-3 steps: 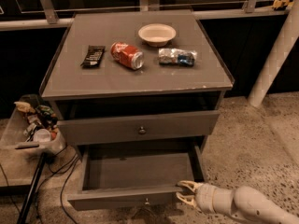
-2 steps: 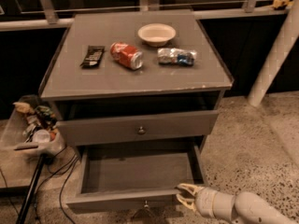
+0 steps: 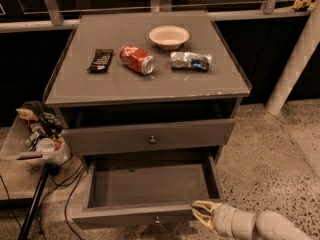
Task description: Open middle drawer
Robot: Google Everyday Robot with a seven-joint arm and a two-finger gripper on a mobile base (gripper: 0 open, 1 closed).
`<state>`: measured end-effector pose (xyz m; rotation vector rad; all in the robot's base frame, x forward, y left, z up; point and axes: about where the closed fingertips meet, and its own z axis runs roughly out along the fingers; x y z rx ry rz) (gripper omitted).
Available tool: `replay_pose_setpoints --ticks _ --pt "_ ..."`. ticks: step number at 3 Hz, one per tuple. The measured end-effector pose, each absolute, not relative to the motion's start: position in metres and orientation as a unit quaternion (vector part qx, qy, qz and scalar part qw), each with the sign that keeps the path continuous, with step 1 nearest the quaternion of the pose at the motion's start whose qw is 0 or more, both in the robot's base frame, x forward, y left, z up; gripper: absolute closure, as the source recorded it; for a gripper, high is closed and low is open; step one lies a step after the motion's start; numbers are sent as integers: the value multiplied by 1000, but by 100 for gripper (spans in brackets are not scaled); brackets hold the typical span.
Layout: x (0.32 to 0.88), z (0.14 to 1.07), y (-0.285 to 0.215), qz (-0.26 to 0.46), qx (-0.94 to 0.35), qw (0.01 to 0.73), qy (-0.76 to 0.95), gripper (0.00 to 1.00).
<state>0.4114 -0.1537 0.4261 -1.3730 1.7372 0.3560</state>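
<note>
The middle drawer (image 3: 150, 184) is pulled far out below the upper drawer front (image 3: 150, 136). Its shallow grey tray is bare, and its front (image 3: 135, 216) with a small knob (image 3: 157, 219) faces the lower edge of the view. My gripper (image 3: 199, 214), cream-coloured, is at the right end of that front, just outside the drawer's corner. Its fingers (image 3: 200, 205) are spread and hold nothing.
On the cabinet top (image 3: 150, 84) lie a dark snack bar (image 3: 101, 60), a red can on its side (image 3: 136, 59), a white bowl (image 3: 169, 36) and a crumpled bag (image 3: 191, 61). A bin of clutter (image 3: 37, 134) on a stand with cables stands at the left. A white post (image 3: 295, 59) stands at the right.
My arm has sunk slightly toward the lower edge of the view. The gripper stays at the drawer's right front corner. The drawer has not moved.
</note>
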Motion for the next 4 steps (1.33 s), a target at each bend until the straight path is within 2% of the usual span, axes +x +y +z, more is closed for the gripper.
replay_pose_setpoints --ticks 3,4 --pt "411 426 -154 143 -551 434 698 11" --pt "411 426 -154 143 -551 434 698 0"
